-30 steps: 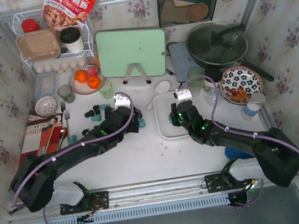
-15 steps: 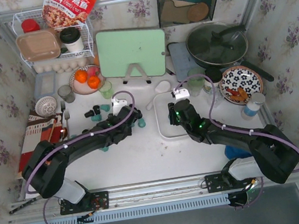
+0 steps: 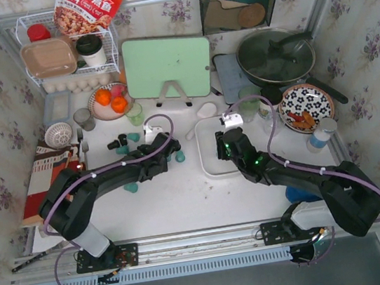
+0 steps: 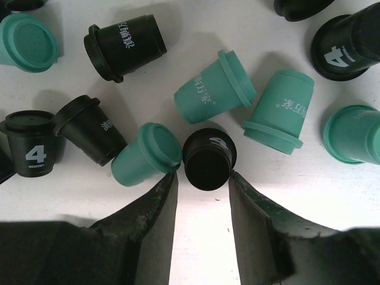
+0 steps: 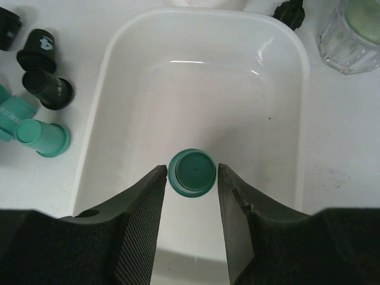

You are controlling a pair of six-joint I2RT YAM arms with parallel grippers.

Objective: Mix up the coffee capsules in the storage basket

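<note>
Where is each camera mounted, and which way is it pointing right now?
Top external: above and behind the bases, looking down on the table; both arms show, left gripper over loose capsules, right gripper over the storage basket.
Left wrist: looking straight down at the table; its fingers flank a black capsule.
Right wrist: looking down into the basket; its fingers flank a teal capsule.
Shared: top and right wrist both show the basket.

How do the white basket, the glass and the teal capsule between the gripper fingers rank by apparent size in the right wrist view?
1. storage basket, by far.
2. glass, though cut off by the frame edge.
3. teal capsule, only slightly smaller than the glass's visible part.
</note>
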